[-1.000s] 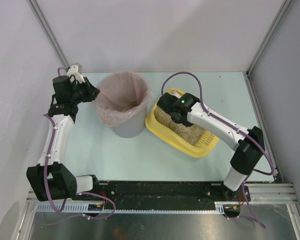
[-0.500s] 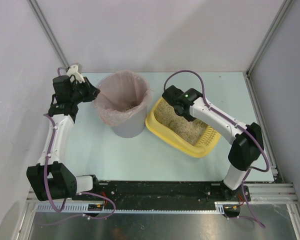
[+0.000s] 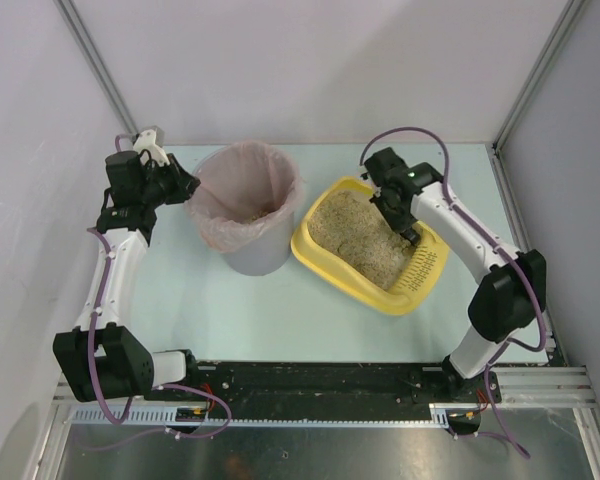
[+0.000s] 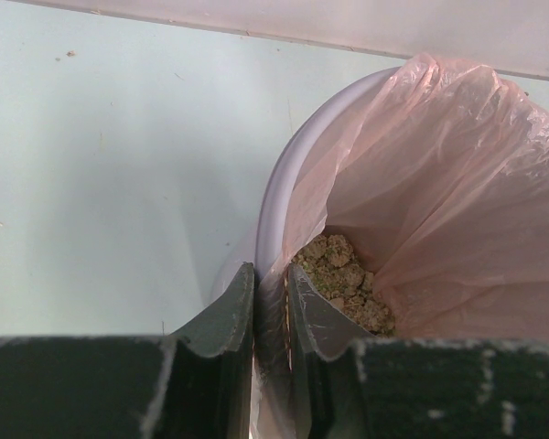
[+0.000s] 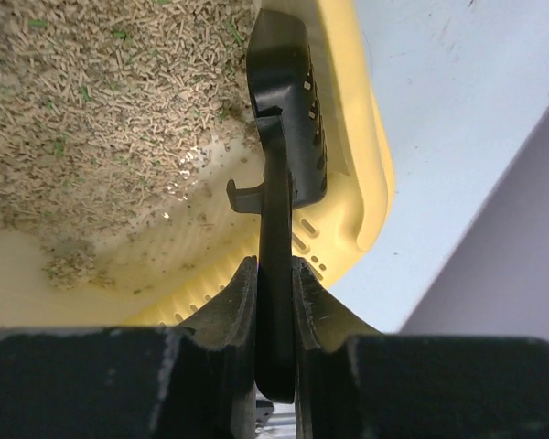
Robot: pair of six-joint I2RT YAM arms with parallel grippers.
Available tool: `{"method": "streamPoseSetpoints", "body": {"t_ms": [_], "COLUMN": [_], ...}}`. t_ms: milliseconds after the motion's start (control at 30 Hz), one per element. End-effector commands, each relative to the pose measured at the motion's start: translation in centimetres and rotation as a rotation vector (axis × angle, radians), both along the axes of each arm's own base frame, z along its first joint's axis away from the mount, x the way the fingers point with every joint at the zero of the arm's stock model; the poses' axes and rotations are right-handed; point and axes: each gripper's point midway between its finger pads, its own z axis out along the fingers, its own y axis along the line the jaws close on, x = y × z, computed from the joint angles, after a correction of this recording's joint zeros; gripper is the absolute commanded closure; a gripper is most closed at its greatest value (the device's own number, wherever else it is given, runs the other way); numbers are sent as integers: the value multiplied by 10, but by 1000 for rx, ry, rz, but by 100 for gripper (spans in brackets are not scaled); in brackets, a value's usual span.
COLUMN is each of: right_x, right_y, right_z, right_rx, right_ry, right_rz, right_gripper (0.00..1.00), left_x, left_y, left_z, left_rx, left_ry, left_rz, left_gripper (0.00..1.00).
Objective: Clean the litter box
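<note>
The right pincer (image 5: 274,274) is clenched on the handle of the black scoop (image 5: 288,119), held edge-on between its fingers. The scoop's slotted head sits over the yellow inner wall of the litter box (image 5: 371,165), right at the slotted end. Whether it touches the plastic, I can't tell. Beige litter (image 5: 101,101) is banked up beyond it, thin on the floor near the scoop.

From above, the right pincer (image 3: 412,232) hangs over the right side of the litter box (image 3: 310,255), which lies angled on the tabletop (image 3: 230,310), just right of the bin (image 3: 250,255).

Over to the left pincer (image 4: 270,279): it is clamped on the bin's rim (image 4: 274,201), one finger outside and one inside, with the pink bag (image 4: 439,183) pinched in between. Greenish clumps (image 4: 343,274) lie down in the bag.
</note>
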Motion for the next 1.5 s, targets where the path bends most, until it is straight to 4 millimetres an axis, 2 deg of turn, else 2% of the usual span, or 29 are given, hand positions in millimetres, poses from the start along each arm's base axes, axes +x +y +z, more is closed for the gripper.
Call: {"method": "streamPoseSetpoints", "body": {"t_ms": [0, 367, 633, 800, 900, 933, 1067, 1100, 1300, 1467], "right_x": [2, 2, -11, -19, -21, -22, -23, -24, -33, -40], "right_y": [27, 29, 19, 14, 11, 11, 12, 13, 7, 11], "right_z": [-3, 13, -3, -11, -9, -8, -2, -1, -10, -21], "right_rx": [277, 441, 428, 553, 613, 624, 658, 663, 662, 726], "right_ry": [62, 106, 187, 218, 225, 228, 227, 231, 283, 310], "right_rz": [-12, -72, -130, -203, -214, -215, -215, -212, -232, -251], "right_gripper": [100, 100, 100, 100, 100, 100, 100, 100, 100, 100], "left_x": [0, 0, -1, -1, -1, -2, -2, -2, -1, -2], "left_y": [-15, -15, -15, -15, -15, -16, -16, -16, -16, -17], "left_z": [27, 27, 28, 30, 30, 30, 30, 30, 29, 30], "left_rx": [-5, -7, -5, -3, -7, -7, -8, -7, -9, -9], "left_ry": [-74, -74, -79, -83, -81, -82, -81, -82, -79, -82], "left_rz": [-83, -83, -83, -83, -84, -85, -87, -85, -86, -93], "left_gripper": [100, 100, 100, 99, 87, 80, 70, 65, 55, 50]}}
